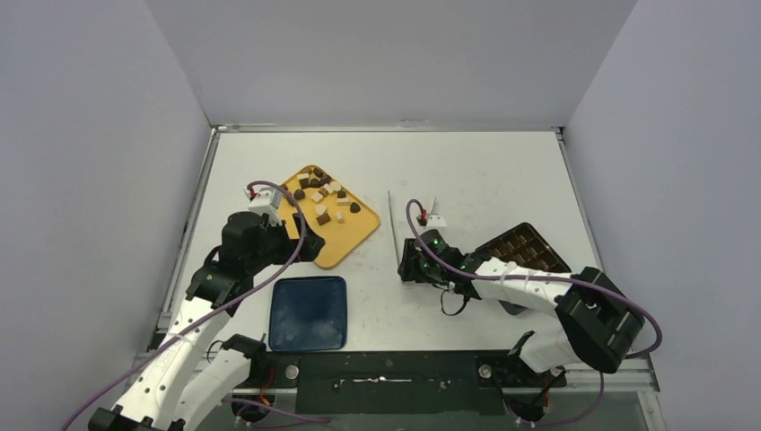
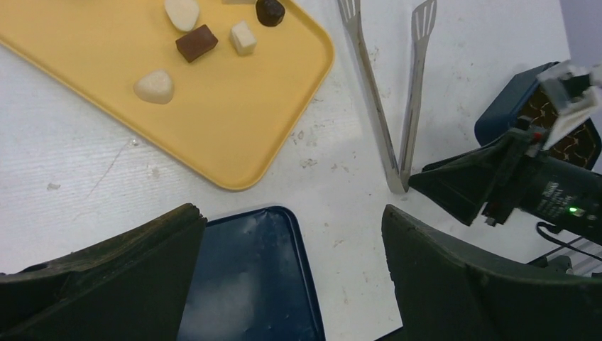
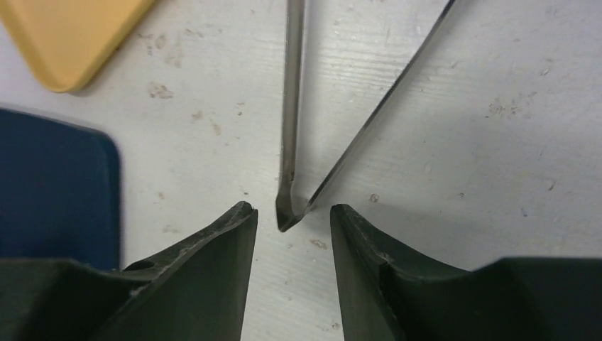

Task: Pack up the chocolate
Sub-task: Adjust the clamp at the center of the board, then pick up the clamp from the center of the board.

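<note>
Several small pieces of chocolate (image 1: 321, 199), dark brown, light brown and cream, lie on a yellow tray (image 1: 345, 238); some of them show in the left wrist view, among them a brown square (image 2: 196, 42). Metal tongs (image 1: 396, 229) lie on the table with their arms spread. My right gripper (image 3: 292, 210) is open, and the tongs' joined end (image 3: 287, 213) lies just between its fingertips without touching either finger. My left gripper (image 2: 291, 213) is wide open and holds nothing; it hangs over the yellow tray's edge near a dark blue lid.
A dark box with brown compartments (image 1: 525, 250) sits at the right, partly under the right arm. The blue lid (image 1: 308, 312) lies near the front edge. The right gripper's black body (image 2: 483, 181) shows in the left wrist view beside the tongs (image 2: 394, 106).
</note>
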Robot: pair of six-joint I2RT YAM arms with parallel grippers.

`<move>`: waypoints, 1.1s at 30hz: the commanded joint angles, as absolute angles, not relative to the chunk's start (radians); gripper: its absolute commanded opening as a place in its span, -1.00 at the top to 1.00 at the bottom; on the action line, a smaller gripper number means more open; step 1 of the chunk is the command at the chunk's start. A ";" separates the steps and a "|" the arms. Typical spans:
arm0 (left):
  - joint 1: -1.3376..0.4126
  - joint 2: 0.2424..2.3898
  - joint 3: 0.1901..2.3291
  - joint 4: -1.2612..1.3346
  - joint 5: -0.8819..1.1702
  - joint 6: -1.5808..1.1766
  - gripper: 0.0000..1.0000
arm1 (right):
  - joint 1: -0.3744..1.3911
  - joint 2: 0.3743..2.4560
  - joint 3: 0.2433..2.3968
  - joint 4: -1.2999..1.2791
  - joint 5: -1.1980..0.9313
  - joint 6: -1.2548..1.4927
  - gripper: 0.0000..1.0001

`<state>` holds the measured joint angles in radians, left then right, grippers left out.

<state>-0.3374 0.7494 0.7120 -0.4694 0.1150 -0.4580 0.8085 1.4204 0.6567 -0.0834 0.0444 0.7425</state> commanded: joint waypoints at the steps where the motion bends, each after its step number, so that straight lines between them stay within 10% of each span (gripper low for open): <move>1: -0.337 0.821 0.797 -0.498 0.120 -0.459 -0.85 | 0.815 1.278 0.671 -0.079 0.099 0.765 0.04; 11: -0.566 1.114 0.907 -0.405 -0.014 -0.538 -0.80 | 0.818 0.877 0.613 -0.169 0.226 0.714 -0.99; 33: -0.896 1.891 1.416 -0.413 -0.415 -0.653 -0.77 | 0.818 0.515 0.668 -0.374 0.422 0.742 -1.00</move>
<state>-0.8959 1.8442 1.3575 -0.4496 -0.3901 -0.6273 0.8173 0.5419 0.6338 -0.3630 0.3660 0.7273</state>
